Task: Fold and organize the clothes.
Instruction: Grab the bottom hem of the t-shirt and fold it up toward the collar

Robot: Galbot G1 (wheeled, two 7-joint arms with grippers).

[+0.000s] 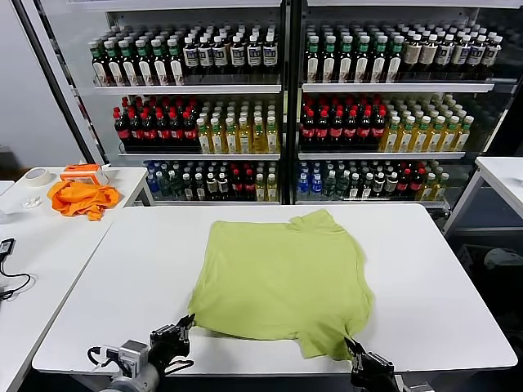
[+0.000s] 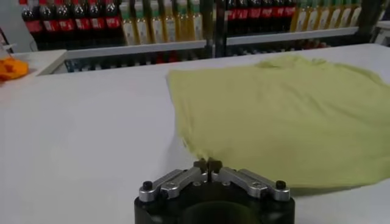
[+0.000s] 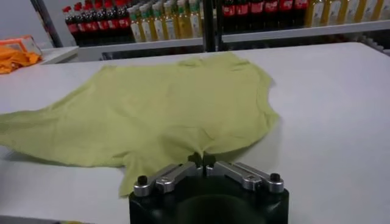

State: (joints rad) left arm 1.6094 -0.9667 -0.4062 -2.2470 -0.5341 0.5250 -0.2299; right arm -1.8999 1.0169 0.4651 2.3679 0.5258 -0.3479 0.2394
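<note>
T-shirt (image 1: 282,278): lying spread on the white table (image 1: 441,294), mid-table.
Left gripper (image 1: 185,326): reaching low from 7 o'clock, fingers pressed together, pinching the shirt's near left corner.
Right gripper (image 1: 353,349): reaching from 5 o'clock, fingers together, pinching the near right sleeve edge.
</note>
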